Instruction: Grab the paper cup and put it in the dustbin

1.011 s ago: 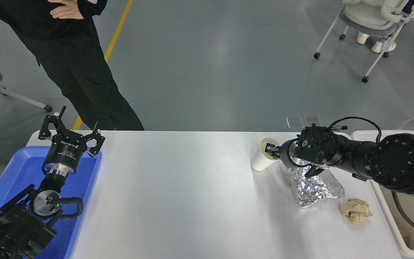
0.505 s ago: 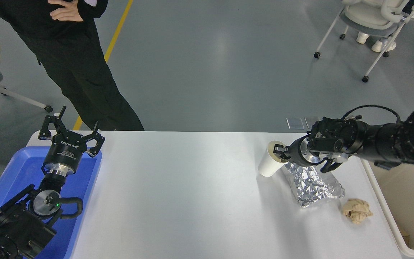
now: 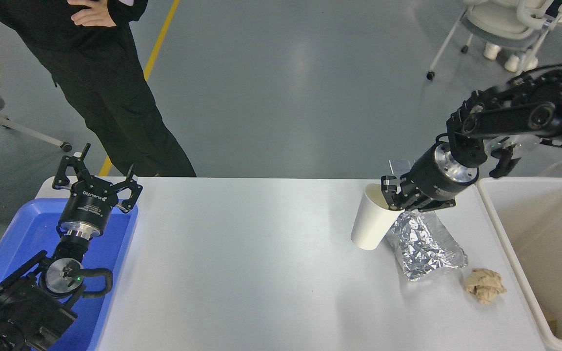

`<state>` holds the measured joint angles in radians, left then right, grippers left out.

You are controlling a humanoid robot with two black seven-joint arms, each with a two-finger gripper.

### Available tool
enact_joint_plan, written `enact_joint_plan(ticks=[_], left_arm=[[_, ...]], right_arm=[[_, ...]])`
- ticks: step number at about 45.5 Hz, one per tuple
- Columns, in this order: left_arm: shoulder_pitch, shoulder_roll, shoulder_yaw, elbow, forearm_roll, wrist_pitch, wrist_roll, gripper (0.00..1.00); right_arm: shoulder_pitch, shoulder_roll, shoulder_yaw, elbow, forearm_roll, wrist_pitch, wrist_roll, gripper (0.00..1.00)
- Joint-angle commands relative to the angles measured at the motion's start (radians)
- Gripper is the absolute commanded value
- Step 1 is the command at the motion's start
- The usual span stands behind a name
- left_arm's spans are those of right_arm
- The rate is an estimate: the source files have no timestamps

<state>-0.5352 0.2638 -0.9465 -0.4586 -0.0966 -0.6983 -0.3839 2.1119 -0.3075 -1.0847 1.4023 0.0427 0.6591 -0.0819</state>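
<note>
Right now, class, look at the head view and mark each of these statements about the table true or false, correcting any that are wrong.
1. The right gripper is shut on the paper cup at its rim. True.
2. The paper cup is already inside the dustbin. False: it hangs over the white table, left of the bin.
3. The silver foil packet lies between the cup and the crumpled tan paper ball. True.
4. The left gripper holds the paper ball. False: it is open and holds nothing, parked over the blue tray.
5. A person sits at the table's right end. False: the person stands beyond the far left corner.
</note>
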Motion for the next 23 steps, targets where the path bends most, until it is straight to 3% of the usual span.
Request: enact_joint_plan(ticks=[1, 23], left_arm=[[0.000, 0.000, 0.000, 0.000, 0.000, 0.000, -0.001, 1.00], [0.000, 0.000, 0.000, 0.000, 0.000, 0.000, -0.003, 1.00]], right_arm=[[0.227, -0.061, -0.052, 0.127, 0.048, 0.093, 0.001, 0.00], [0.428, -0.064, -0.170, 0.145, 0.128, 0.071, -0.001, 0.00]])
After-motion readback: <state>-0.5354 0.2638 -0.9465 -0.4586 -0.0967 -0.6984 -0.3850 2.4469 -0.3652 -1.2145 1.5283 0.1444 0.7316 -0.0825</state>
